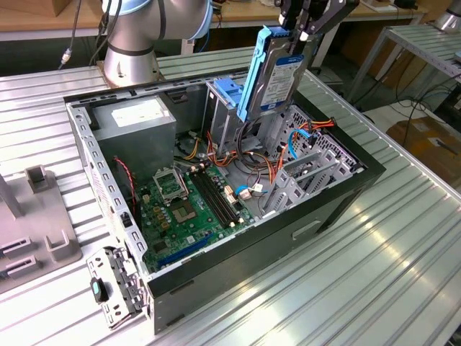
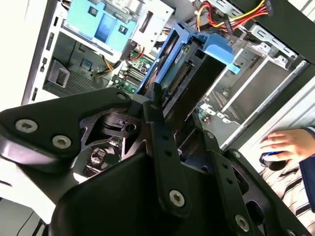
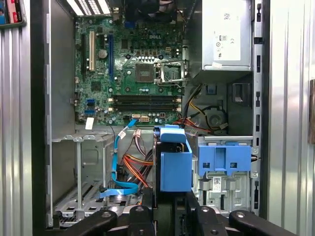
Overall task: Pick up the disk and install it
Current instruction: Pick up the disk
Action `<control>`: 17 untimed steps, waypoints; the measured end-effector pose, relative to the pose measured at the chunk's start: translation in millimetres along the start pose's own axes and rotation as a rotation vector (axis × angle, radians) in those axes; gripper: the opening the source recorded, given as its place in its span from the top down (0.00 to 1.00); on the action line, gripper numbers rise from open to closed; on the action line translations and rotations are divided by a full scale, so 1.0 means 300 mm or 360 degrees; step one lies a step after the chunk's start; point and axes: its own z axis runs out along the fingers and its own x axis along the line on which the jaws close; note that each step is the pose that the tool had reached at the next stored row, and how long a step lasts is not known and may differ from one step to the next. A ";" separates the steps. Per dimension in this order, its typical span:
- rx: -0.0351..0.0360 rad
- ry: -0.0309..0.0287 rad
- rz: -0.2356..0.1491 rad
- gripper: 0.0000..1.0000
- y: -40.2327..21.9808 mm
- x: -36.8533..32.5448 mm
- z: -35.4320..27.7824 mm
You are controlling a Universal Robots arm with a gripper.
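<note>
- Holding: gripper (image 1: pixel 301 32) fingers clenched on the top end of the disk (image 1: pixel 277 76). Disk hangs below them, above the open case (image 1: pixel 238 263), long axis near vertical, top leaning a bit to the exterior view's right.
- Near: case wall, then board (image 1: pixel 187 209) on the floor, well apart from the disk.
- Mid: bay (image 1: pixel 317 169) sits below the disk's lower end, toward the exterior view's right. Cables (image 1: pixel 292 140) lie between the two; I'd call that a snag risk.
- First wrist view: disk (image 3: pixel 174 164) just beside the blue bracket (image 3: pixel 224 160), bay (image 3: pixel 81 167) on its other side.
- Far: PSU (image 1: pixel 137 119), arm base (image 1: pixel 133 43).
- Room: open overhead, tight between bracket and bay walls.
</note>
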 end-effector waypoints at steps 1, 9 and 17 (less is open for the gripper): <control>0.0000 -0.00001 0.0000 0.65 0.000 0.018 0.000; 0.0000 -0.00001 0.0000 0.65 0.000 0.079 -0.001; 0.0000 -0.00002 0.0000 0.65 0.000 0.104 -0.001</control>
